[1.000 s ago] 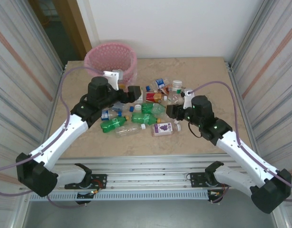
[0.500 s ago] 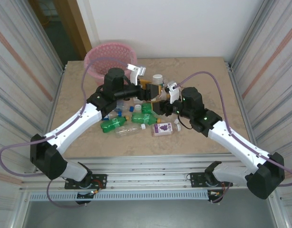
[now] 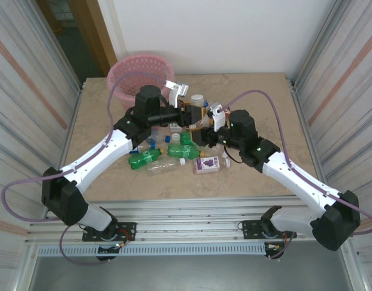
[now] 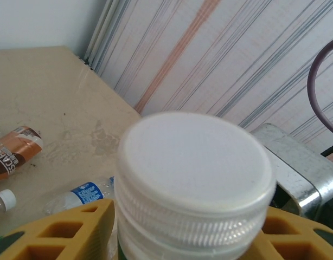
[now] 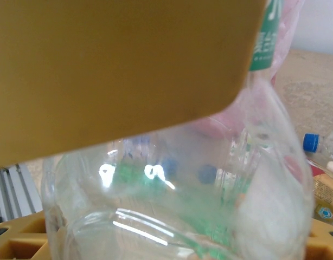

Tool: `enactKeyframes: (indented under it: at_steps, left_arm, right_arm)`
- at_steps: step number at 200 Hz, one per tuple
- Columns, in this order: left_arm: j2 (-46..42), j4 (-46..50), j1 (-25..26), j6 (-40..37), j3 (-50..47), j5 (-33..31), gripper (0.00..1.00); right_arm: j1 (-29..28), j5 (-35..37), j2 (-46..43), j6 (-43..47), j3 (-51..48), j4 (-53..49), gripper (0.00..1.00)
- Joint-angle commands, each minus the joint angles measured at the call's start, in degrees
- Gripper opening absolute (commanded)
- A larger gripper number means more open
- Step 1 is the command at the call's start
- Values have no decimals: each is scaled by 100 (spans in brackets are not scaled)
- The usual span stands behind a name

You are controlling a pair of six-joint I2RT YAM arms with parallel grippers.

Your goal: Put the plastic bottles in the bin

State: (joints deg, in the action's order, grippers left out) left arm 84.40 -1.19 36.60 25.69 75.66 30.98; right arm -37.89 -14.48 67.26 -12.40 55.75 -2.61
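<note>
The left fingers [image 4: 74,230], blocky yellow plastic with open ribbed pockets, are drawn in against both sides of a white-capped bottle [image 4: 193,162] just below its cap, which is round, matt and finely ridged around the rim. The right fingers [image 5: 101,65], with open pockets and of the same yellow, are closed from left and right on a clear bottle [image 5: 172,189] of thin, glossy, dented plastic with a green label at its upper edge. This is the same bottle. In the top view both grasps are seen to meet above the middle of the tabletop [image 3: 265,170], with the white cap raised between them. Beneath them the loose bottles [image 3: 174,148] are strewn on their sides, among them a green bottle [image 3: 143,159], a flat purple-labelled bottle [image 3: 207,163], an orange-brown bottle [image 4: 12,151] and a blue-labelled bottle [image 4: 82,196]. The tabletop is a smooth beige slab, marbled like stone and faintly stained. The bin [image 3: 141,71], a round pink lattice basket, is set at the far left corner, beyond the pile. A thin purple cable [image 3: 265,97] is looped from each arm. The space is closed in at both sides by pale panels [image 4: 210,65] with grey and reddish stripes. It is backed by a plain white wall [image 3: 234,30], with a wooden door frame [image 3: 89,30] at the far left. An aluminium rail [image 3: 186,212] is run along the near edge.
</note>
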Motion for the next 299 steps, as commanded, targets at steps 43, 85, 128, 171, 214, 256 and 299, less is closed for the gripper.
enactKeyframes:
  at_steps: [43, 85, 128, 171, 214, 256, 299]
  left_arm:
    - [-4, -214, 17, 139, 38, -180, 8]
    - [-227, -194, -224, 127, -136, -410, 3]
    - [-493, -201, -594, 92, -271, -832, 1]
    - [-563, -177, -953, 17, -222, -1021, 1]
    - [-591, -147, -1248, -60, -103, -1191, 1]
    - [-406, -152, -1664, -126, 341, -1218, 1]
    - [77, -252, -2177, -114, 1047, -1338, 2]
  right_arm:
    - [-104, 156, -20, 230, 214, 119, 70]
    - [-96, 542, -236, 213, 107, -63, 98]
    - [-78, 1009, -686, 97, -113, -170, 98]
    - [-79, 1510, -1030, 32, -242, -424, 98]
    - [-83, 2274, -1532, -90, -433, -613, 98]
    - [-74, 2728, -1729, -240, -459, -783, 98]
    - [-70, 3035, -1800, -403, -486, -894, 98]
